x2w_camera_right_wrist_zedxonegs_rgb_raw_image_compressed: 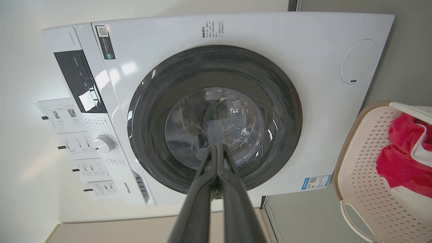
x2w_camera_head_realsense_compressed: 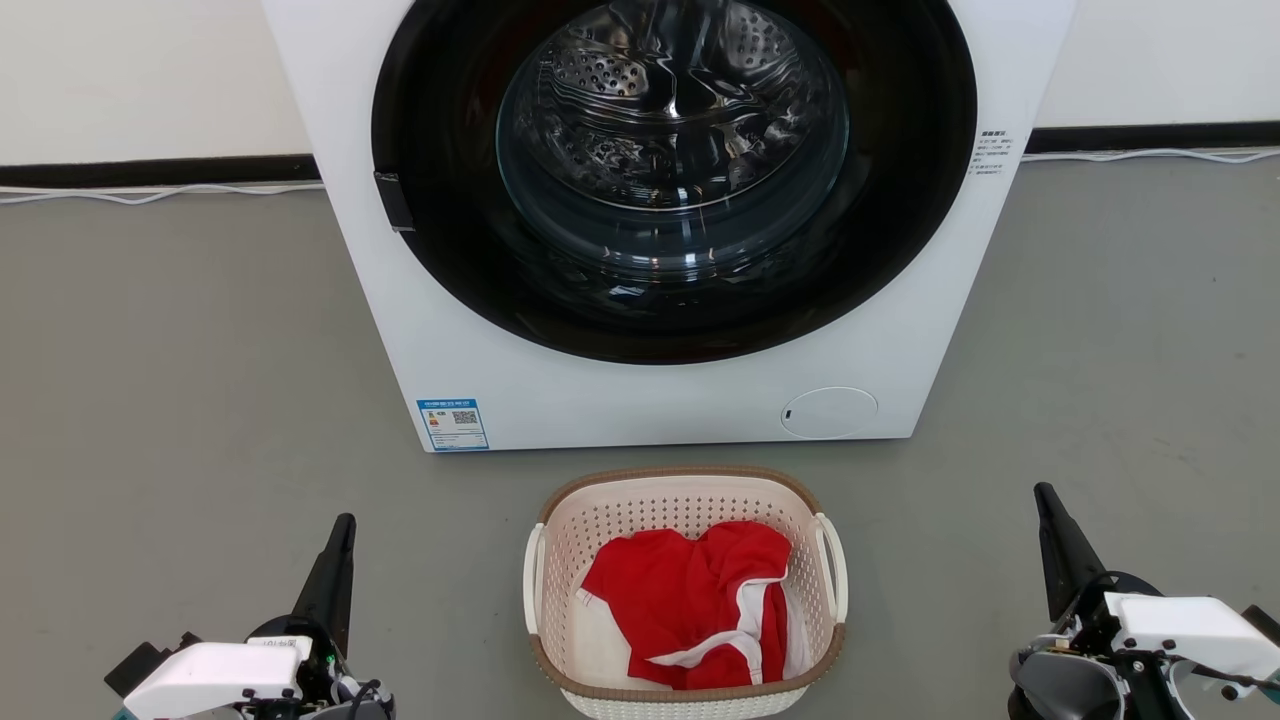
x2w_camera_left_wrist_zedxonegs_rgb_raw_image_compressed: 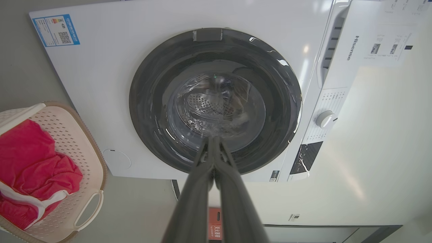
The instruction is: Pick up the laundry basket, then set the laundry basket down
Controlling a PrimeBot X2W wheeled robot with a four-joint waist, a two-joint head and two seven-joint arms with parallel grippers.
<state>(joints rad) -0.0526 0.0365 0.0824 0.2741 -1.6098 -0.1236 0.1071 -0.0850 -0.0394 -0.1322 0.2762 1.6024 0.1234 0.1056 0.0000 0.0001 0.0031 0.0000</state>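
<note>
Flanking the laundry basket (x2w_camera_head_realsense_compressed: 650,515) on the floor (x2w_camera_head_realsense_compressed: 200,400), the left pincer (x2w_camera_head_realsense_compressed: 345,525) and right pincer (x2w_camera_head_realsense_compressed: 1045,495) stand closed, apparently empty.

Laundry basket (x2w_camera_head_realsense_compressed: 640,515) on floor (x2w_camera_head_realsense_compressed: 200,380) just before washing machine (x2w_camera_head_realsense_compressed: 620,400); garment (x2w_camera_head_realsense_compressed: 690,600) in basket; left gripper (x2w_camera_head_realsense_compressed: 345,522) left of it, right gripper (x2w_camera_head_realsense_compressed: 1043,490) right.

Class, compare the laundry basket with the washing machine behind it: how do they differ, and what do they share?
The laundry basket is small and low; the washing machine is far larger. The basket is open-topped, holding a red garment; the machine's round door is shut. Both are whitish and stand on the grey floor.
</note>
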